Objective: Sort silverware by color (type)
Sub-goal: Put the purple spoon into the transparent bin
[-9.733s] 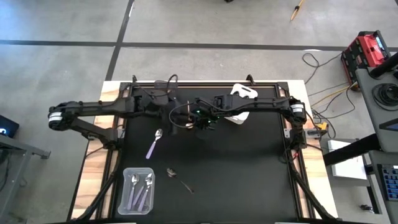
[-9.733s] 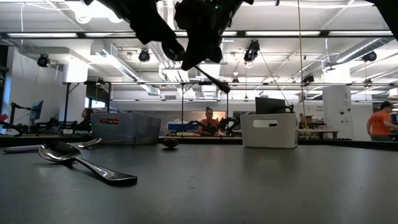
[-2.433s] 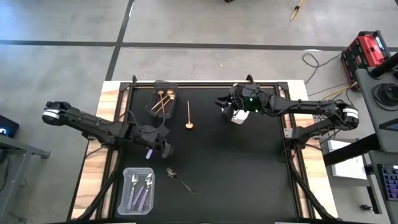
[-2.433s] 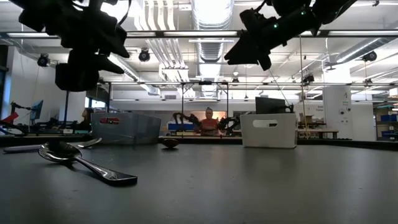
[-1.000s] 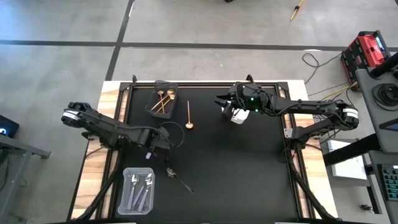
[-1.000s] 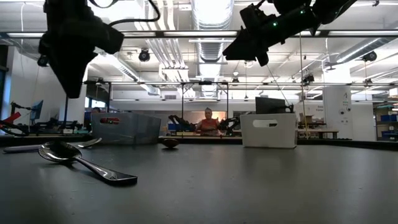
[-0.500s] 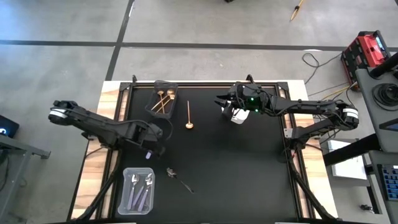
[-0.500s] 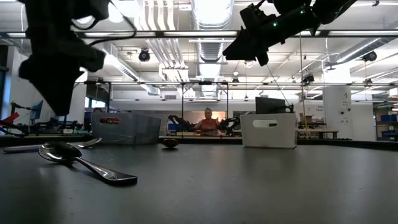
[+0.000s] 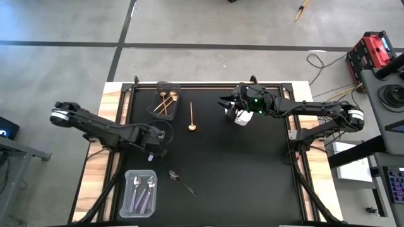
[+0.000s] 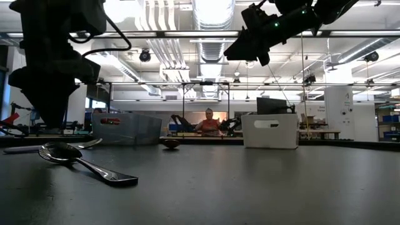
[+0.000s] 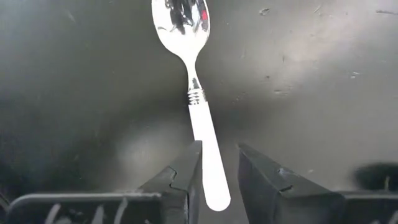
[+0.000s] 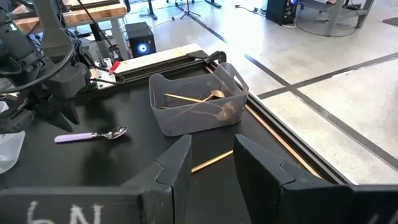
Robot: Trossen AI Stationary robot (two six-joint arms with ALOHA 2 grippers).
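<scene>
A spoon with a lilac handle lies flat on the black table at the left and also shows in the right wrist view. My left gripper is open just above it, pointing down, with one finger on each side of the handle's free end; I cannot tell whether they touch it. A dark spoon lies nearer the front edge. A gold spoon lies at the far middle. My right gripper is open and empty, high over the white bin.
A dark bin holding gold spoons stands at the far left. A clear bin holding lilac-handled spoons stands at the near left. The white bin stands at the far right of the black mat. People show in the room beyond the table.
My left gripper has come down toward the lilac-handled spoon and shifted slightly toward the table's left edge. The spoons have stayed where they were.
</scene>
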